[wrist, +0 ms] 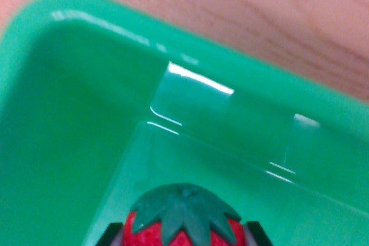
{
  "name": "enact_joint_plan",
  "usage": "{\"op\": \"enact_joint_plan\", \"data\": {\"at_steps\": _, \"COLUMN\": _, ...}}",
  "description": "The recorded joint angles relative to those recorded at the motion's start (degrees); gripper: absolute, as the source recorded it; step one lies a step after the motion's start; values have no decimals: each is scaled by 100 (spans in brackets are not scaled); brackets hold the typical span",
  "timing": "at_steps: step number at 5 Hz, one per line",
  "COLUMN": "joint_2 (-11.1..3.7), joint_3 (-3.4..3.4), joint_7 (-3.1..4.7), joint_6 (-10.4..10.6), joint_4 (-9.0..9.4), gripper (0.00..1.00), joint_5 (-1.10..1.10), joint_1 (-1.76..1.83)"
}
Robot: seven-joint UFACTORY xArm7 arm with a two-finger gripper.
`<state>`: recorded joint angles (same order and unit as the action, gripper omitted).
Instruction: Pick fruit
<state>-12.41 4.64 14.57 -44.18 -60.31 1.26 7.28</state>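
One strawberry sits between my jaws, which look closed on it, just above the floor of a green bin. I judge the grasp made; next I'd lift straight up, clear of the walls.

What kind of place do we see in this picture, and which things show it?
Probably a tabletop set up for a pick exercise; little else shows. A green plastic bin stands on a wooden surface, and a toy-like strawberry sits between the gripper fingers over the bin.
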Motion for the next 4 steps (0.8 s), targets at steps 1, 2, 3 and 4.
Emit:
{"op": "enact_joint_plan", "data": {"at_steps": 1, "joint_2": 0, "joint_3": 0, "joint_7": 0, "joint_6": 0, "joint_4": 0, "gripper": 100, "joint_5": 0, "joint_1": 0}}
{"op": "enact_joint_plan", "data": {"at_steps": 2, "joint_2": 138, "joint_3": 3, "joint_7": 0, "joint_6": -268, "joint_4": -130, "gripper": 100, "joint_5": 9, "joint_1": -5}}
{"op": "enact_joint_plan", "data": {"at_steps": 3, "joint_2": 138, "joint_3": 3, "joint_7": 0, "joint_6": -268, "joint_4": -130, "gripper": 100, "joint_5": 9, "joint_1": -5}}
{"op": "enact_joint_plan", "data": {"at_steps": 4, "joint_2": 273, "joint_3": 6, "joint_7": 0, "joint_6": -530, "joint_4": -258, "gripper": 100, "joint_5": 18, "joint_1": -10}}
